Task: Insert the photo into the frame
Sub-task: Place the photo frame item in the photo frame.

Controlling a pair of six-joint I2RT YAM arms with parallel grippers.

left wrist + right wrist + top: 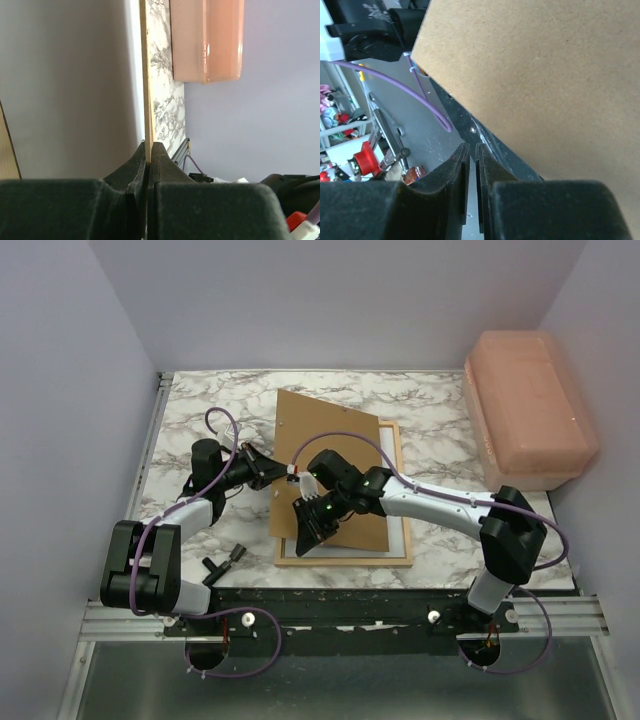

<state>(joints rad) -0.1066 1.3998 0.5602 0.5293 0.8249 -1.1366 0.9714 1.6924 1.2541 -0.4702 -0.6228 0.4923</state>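
The light wooden frame (pixel 345 561) lies flat on the marble table. A plain white sheet, the photo (pixel 399 532), shows inside it along the right side. A stiff brown backing board (pixel 335 455) slants over both and hides most of them. My left gripper (pixel 283 472) is shut on the board's left edge. In the left wrist view that board (pixel 145 75) runs edge-on out of the closed jaws of the left gripper (pixel 148 145). My right gripper (pixel 303 540) hangs at the board's near-left corner. In its wrist view the right gripper (pixel 473 146) has its jaws almost together, with nothing seen in the slit.
A pink lidded box (pixel 530 410) stands at the back right. A small black tool (pixel 225 560) lies near the left arm's base. Purple cables (pixel 225 425) loop over the table. Grey walls close in the left, back and right sides.
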